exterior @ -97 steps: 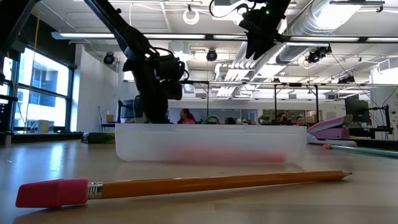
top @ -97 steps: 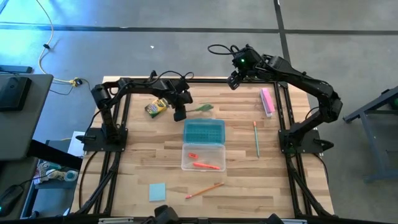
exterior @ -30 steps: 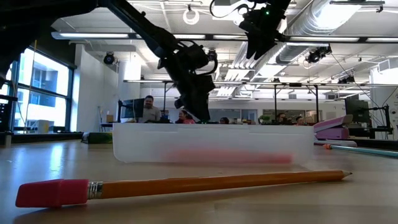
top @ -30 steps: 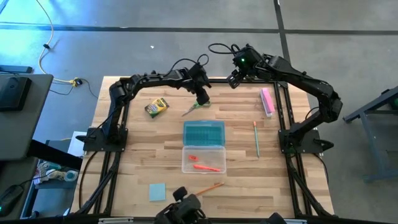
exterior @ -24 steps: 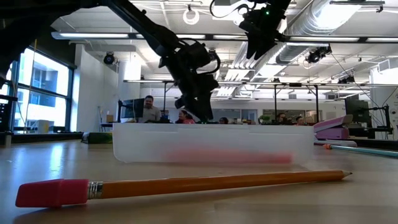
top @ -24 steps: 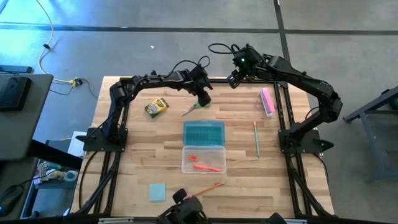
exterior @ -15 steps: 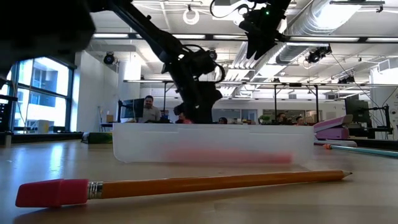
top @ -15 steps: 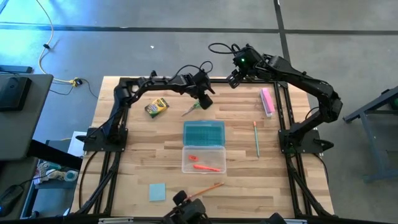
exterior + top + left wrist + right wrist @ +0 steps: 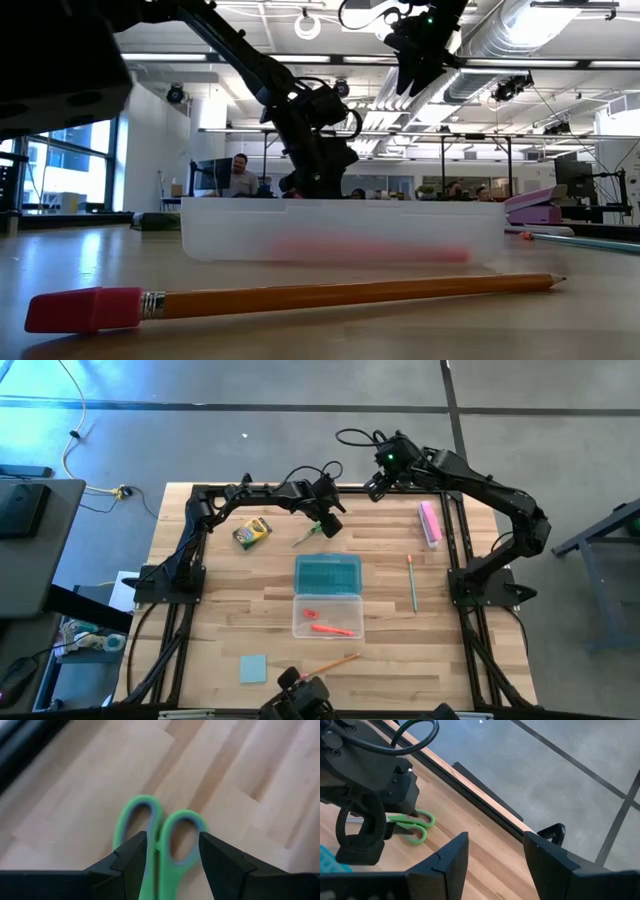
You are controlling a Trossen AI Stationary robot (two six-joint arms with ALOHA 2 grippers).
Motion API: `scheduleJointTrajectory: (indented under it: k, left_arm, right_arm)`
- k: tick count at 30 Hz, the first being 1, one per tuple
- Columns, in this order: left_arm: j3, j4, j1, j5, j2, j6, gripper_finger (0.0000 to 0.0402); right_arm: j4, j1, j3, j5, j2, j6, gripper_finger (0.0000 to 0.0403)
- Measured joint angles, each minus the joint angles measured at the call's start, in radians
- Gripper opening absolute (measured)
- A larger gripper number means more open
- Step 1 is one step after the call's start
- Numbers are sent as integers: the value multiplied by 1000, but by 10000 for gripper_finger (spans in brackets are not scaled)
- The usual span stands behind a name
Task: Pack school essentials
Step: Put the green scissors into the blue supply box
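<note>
We see only the handle loops of the green-handled scissors (image 9: 159, 840) past the left gripper (image 9: 172, 852); its part-open fingers straddle them, and the blades are hidden. The scissors lie diagonally behind the teal-lidded case (image 9: 328, 572). The right gripper (image 9: 495, 852) hovers open near the table's (image 9: 220, 610) far edge.

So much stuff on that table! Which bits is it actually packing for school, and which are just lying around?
For packing:
scissors, under the left gripper
crayon box
orange pencil
green pencil
blue note pad
orange pen, already in the clear case

Lying about:
pink bar
right gripper, waiting above the table's far edge
</note>
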Motion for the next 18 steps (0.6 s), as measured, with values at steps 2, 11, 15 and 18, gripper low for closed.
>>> scheduleJointTrajectory:
  k: [2,11,15,18]
  left_arm:
    - [5,-24,11,34,0,-12,168]
    - [102,-188,46,79,-2,59,168]
    - [102,-194,45,80,-2,86,168]
    - [103,-186,45,80,5,92,168]
  right_arm:
    - [0,0,0,0,0,0,181]
    - [0,0,0,-17,0,22,181]
    - [0,0,0,-26,0,31,181]
    - [0,0,0,-26,0,45,181]
